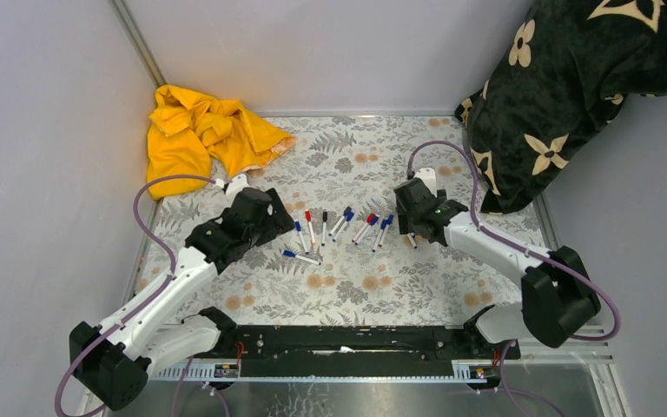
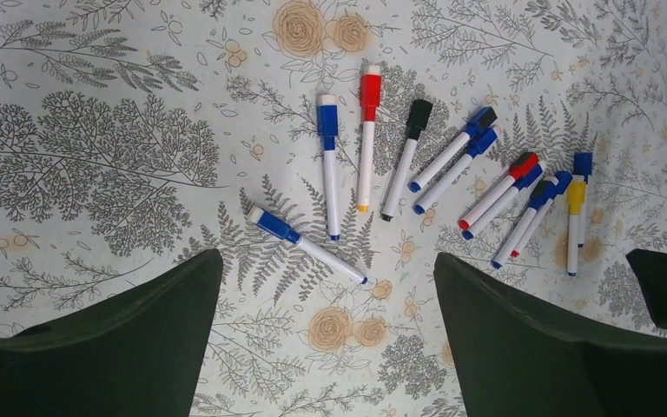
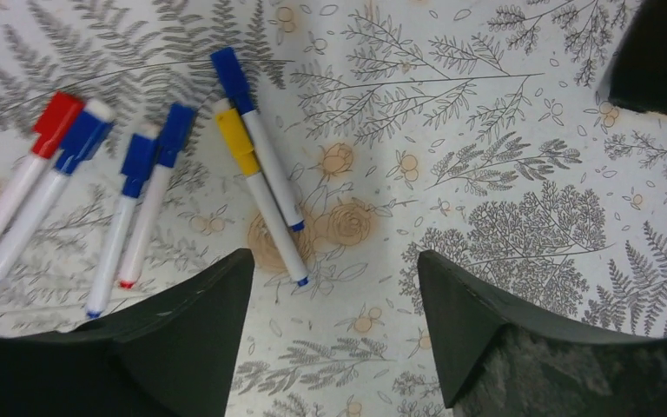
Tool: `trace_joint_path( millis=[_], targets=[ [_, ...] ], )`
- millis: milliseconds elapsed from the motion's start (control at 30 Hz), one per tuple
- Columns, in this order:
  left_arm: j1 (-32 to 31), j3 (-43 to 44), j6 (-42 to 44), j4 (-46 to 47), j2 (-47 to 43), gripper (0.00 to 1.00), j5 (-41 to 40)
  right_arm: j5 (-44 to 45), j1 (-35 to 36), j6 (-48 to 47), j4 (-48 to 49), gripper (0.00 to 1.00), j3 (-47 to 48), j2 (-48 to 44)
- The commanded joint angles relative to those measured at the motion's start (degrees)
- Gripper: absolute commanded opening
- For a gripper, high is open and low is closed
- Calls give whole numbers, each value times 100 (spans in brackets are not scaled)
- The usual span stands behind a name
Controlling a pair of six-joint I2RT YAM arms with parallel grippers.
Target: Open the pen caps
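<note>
Hovering over desk (image 2: 95,287), we hold nothing: left gripper (image 2: 328,259), right gripper (image 3: 334,255) jaws wide; every pen cap (image 2: 370,94) seated on marker pens (image 2: 331,187).

Soft, even white light falls from above in all three views. The counter (image 1: 347,287) looks evenly lit and matte, and the pens (image 2: 365,148) throw only faint, short shadows. The overhead view is sharp but slightly grainy. In the wrist views the counter's print is crisp in the left one but partly blurred in the right one, while the dark fingers (image 2: 139,347) of the left tool (image 2: 326,254) and right tool (image 3: 334,253) are blurred and underexposed, with no surface detail
</note>
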Motion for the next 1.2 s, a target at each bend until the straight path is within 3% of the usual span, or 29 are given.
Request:
trace_joint_path(
  millis=[0,233,667,1167],
  targets=[
    [-36,266,57,-35,103,99,-123,-322,-413,-90,441,72,269,427],
    [-36,496,80,34,211,99,-134,-972,-792,-381,677,58,526,1028],
    [-38,542,-35,188,341,99,-137,-1598,-948,-602,716,54,781,1758],
    [-37,558,-46,267,367,99,-200,-1649,-1094,-630,642,48,919,2121]
  ],
)
